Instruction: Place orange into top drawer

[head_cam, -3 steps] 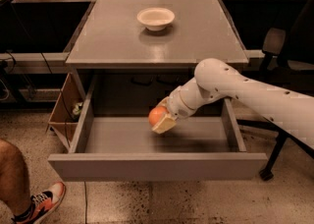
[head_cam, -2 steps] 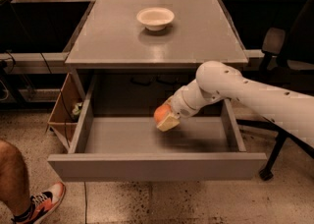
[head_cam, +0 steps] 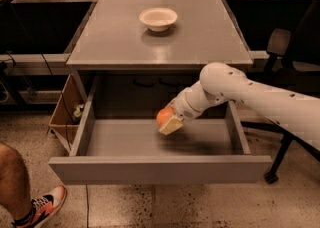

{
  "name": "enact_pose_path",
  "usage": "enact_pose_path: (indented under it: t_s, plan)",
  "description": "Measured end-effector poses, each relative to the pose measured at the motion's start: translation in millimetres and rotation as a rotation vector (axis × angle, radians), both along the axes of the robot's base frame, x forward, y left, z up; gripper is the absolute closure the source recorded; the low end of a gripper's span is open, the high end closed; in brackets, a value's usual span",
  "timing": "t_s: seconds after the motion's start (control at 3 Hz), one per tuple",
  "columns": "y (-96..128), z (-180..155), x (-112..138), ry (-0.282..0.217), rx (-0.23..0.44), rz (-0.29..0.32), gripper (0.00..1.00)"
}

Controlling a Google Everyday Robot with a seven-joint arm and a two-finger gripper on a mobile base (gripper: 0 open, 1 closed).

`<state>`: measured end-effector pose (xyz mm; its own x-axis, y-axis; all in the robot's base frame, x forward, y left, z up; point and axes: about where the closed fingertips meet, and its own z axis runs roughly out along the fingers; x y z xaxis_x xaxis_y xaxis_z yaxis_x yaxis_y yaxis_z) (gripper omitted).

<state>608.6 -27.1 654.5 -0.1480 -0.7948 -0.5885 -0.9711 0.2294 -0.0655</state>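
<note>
The top drawer (head_cam: pixel 160 168) of the grey cabinet stands pulled out, wide and shallow, with a plain flat front. My white arm reaches in from the right over the drawer. My gripper (head_cam: pixel 169 121) hangs above the middle of the drawer's inside and is opening around the orange (head_cam: pixel 163 116), a small round orange fruit between the tan fingers (head_cam: pixel 171 125), a little above the drawer floor.
A shallow white bowl (head_cam: pixel 158 18) sits on the cabinet top (head_cam: pixel 200 37). A person's leg and red-white shoe (head_cam: pixel 40 204) are at the lower left. An office chair (head_cam: pixel 285 72) stands at the right. An open wooden box (head_cam: pixel 62 112) stands left of the drawer.
My gripper with the orange has shifted slightly to the right, is opening and stays over the middle of the drawer. Nothing else moved.
</note>
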Motion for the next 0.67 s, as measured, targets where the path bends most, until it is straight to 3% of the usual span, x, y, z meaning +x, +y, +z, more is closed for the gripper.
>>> enact_pose_path:
  t_s: [0.33,0.67]
  plan:
    - [0.1,-0.1,0.0,0.0,0.0,0.0,0.0]
    - [0.1,-0.1,0.0,0.0,0.0,0.0,0.0]
